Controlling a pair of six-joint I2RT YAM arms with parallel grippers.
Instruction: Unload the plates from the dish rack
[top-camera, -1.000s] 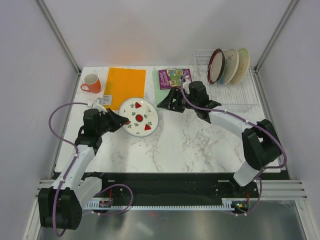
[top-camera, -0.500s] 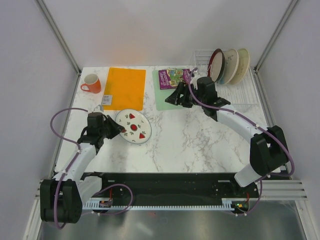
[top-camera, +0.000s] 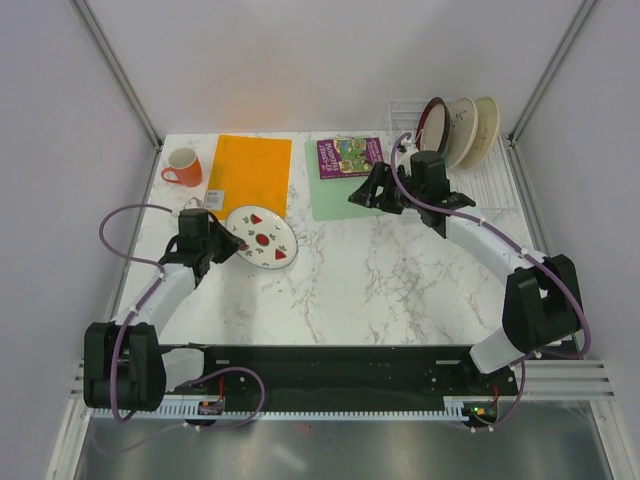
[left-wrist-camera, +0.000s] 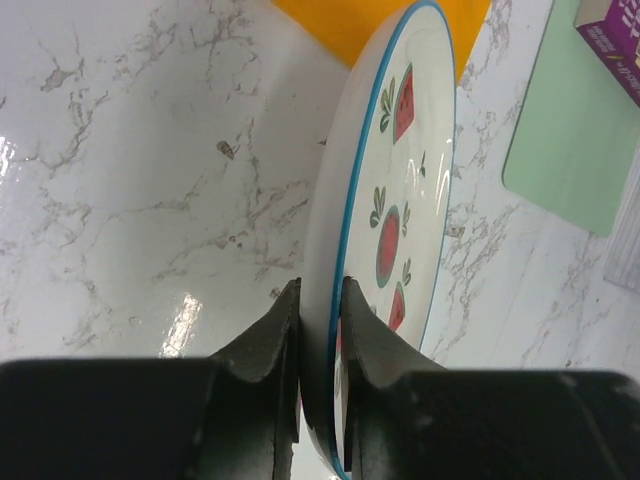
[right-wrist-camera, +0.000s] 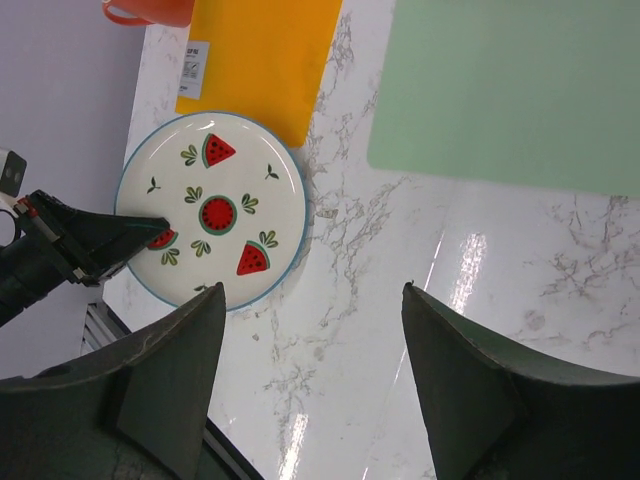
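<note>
Just beside the near right corner of the orange mat (top-camera: 250, 175) we saw the watermelon plate (top-camera: 262, 238), white with a blue rim and red fruit slices. The left tool (left-wrist-camera: 320, 300) was clamped on its rim, with one finger on the painted face and the other on the underside. In the right wrist view the far rim of this plate covered a little of the mat's corner. We could not tell if the plate rested on the desk (top-camera: 380, 280) or was lifted from it.

To the right of the orange mat lay a green mat (top-camera: 335, 200). The right tool (right-wrist-camera: 312, 300) hung over the right part of it, with its fingers wide apart and nothing between them. A purple box (top-camera: 350, 156) lay on the far end of the green mat. To the left of the orange mat, near its far corner, an orange mug (top-camera: 182, 167) stood upright.

Well to the right of the orange mat, past the green one, was the dish rack (top-camera: 490, 185). Three plates stood on edge in it, close together: the maroon-rimmed plate (top-camera: 432, 132) nearest to the orange mat, then the cream plate (top-camera: 462, 128), then the beige plate (top-camera: 487, 122).
</note>
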